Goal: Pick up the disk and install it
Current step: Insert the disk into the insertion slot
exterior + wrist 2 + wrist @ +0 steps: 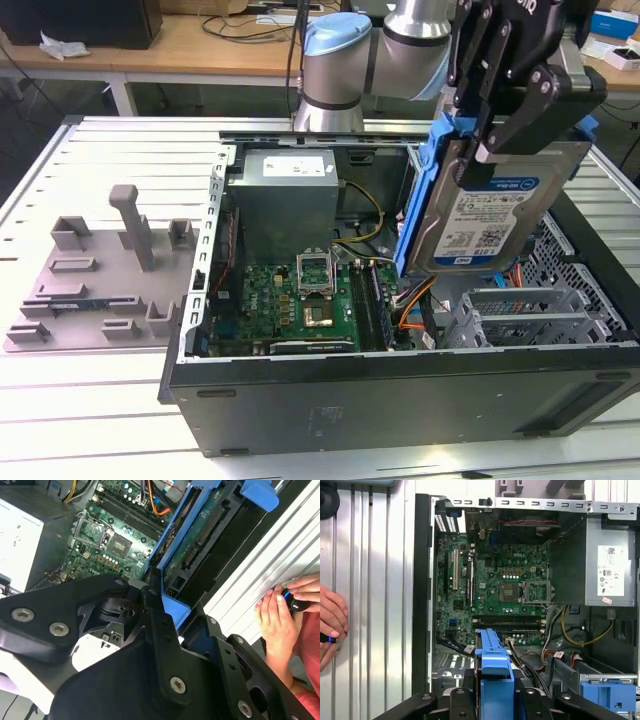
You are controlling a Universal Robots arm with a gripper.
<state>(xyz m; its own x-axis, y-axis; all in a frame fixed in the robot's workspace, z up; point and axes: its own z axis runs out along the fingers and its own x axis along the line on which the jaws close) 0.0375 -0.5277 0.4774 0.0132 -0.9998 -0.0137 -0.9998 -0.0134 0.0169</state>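
A big metal table (100, 400) with long grooves holds an open black computer case (400, 400). In the exterior view, a silver and light-blue robot arm (340, 60) stands at 12 o'clock, behind the case. A flat grey tray (90, 270) with posts lies at 9 o'clock. Inside the case, a grey power box (285, 205) sits at the far end, and its white sticker (290, 165) has tiny print. A green board (290, 300) lies just in front of it.

The disk (545, 165) hangs in the air at 2 o'clock, above the case, tipped almost upright. Its white-and-blue label (490, 215) faces the camera, and a blue frame (415, 200) goes around it. The black claw (500, 135) is clamped on the disk's top end.

In the second wrist view, a person's hand (277, 620) rests on the table beside the case.
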